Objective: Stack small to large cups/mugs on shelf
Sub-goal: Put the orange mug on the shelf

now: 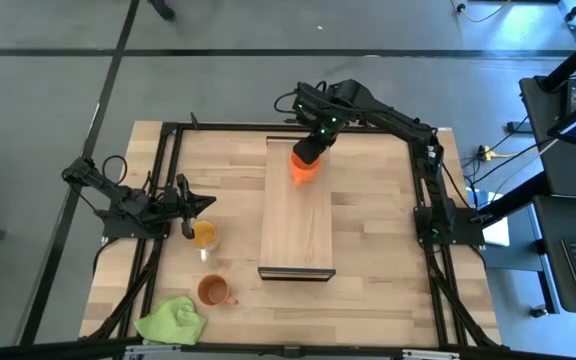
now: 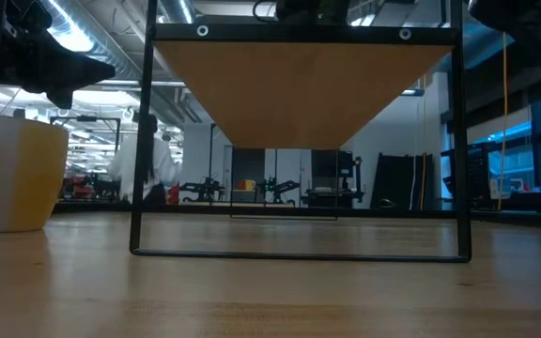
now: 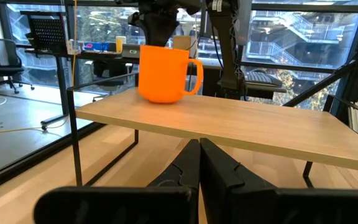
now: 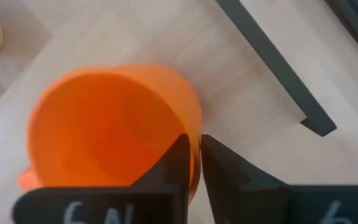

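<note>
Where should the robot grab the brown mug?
Probably by the rim, coming straight down from above. The brown mug stands upright with its mouth open to the top, so one finger can go inside and one outside. Pinch the wall away from the handle, which sticks out toward the shelf.

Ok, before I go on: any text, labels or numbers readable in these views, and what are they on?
"6N": pale handwritten marks on the right gripper body, in the right wrist view; reading uncertain, cut off at the picture's edge.
More pale marks on the same body's other side: cut off, unreadable.
Orange mug, shelf, amber cup, brown mug, green cloth: no text visible.
</note>
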